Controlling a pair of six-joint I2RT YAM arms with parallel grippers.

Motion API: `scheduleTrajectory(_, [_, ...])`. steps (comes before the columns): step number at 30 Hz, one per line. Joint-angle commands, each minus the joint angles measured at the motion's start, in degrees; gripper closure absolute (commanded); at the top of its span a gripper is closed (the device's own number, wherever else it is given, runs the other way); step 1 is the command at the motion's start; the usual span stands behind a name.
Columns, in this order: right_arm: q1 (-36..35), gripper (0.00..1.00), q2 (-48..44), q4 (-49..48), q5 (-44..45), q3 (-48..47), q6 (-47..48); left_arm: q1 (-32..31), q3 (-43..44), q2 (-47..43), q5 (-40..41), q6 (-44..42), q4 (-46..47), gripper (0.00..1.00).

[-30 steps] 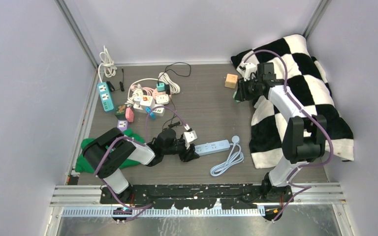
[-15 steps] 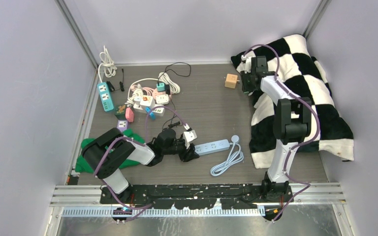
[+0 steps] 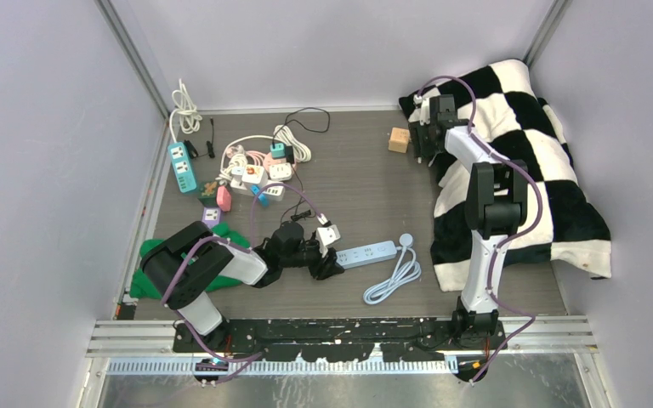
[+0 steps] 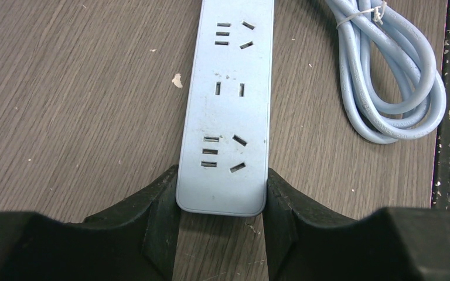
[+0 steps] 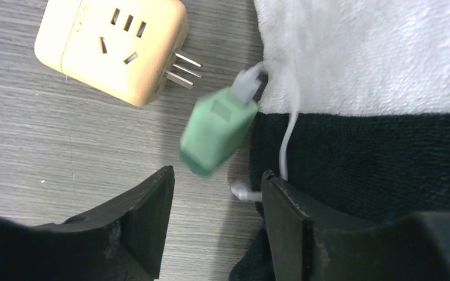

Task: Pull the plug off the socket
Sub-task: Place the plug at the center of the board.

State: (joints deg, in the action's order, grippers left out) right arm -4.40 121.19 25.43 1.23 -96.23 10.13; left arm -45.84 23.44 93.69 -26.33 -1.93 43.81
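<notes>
The light blue socket strip (image 4: pixel 225 105) lies flat on the wooden table, all its outlets bare. My left gripper (image 4: pixel 221 187) is shut on its near end, a finger pressed to each long side; from above, this gripper (image 3: pixel 330 265) sits at the left end of the strip (image 3: pixel 370 253). A green plug (image 5: pixel 218 130) on a thin white cable (image 5: pixel 287 140), blurred, sits just beyond my right gripper (image 5: pixel 217 181), which is open with nothing between its fingers. It hovers at the blanket's edge (image 3: pixel 426 146).
A beige cube adapter (image 5: pixel 112 47) with bare prongs lies beside the green plug. The black-and-white checkered blanket (image 3: pixel 510 170) covers the right side. The strip's coiled cable (image 4: pixel 387 76) lies to its right. Several strips and adapters (image 3: pixel 255 174) crowd the back left; a green cloth (image 3: pixel 149 263) lies near left.
My right gripper has swung from over the blanket's edge toward the back, next to the beige cube, and its jaws have opened. The left arm has not moved.
</notes>
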Motion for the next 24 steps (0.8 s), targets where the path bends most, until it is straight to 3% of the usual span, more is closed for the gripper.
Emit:
scheduleTrajectory(1, [-0.09, 0.35, -0.87, -0.05, -0.15, -3.37, 0.31, 0.58, 0.89, -1.26, 1.92, 0.13, -0.86, 1.0])
scheduleTrajectory(10, [0.06, 0.26, -8.84, -0.73, -4.47, 0.19, 0.69, 0.6, 1.73, -1.27, 1.56, 0.22, -1.39, 1.0])
scheduleTrajectory(13, [0.33, 0.26, -13.34, 1.63, -10.61, 2.68, 3.37, 0.59, 2.11, -1.3, 1.38, 0.32, -1.7, 1.0])
scheduleTrajectory(21, [0.2, 0.27, -24.8, 24.18, -50.07, 10.11, 33.47, 0.58, 3.24, -0.87, 0.91, 0.24, -1.98, 1.0])
scheduleTrajectory(24, [-0.09, 0.26, -25.12, 42.36, -61.98, 13.47, 63.55, 0.58, 3.53, -0.78, 0.75, 0.23, -2.06, 1.0])
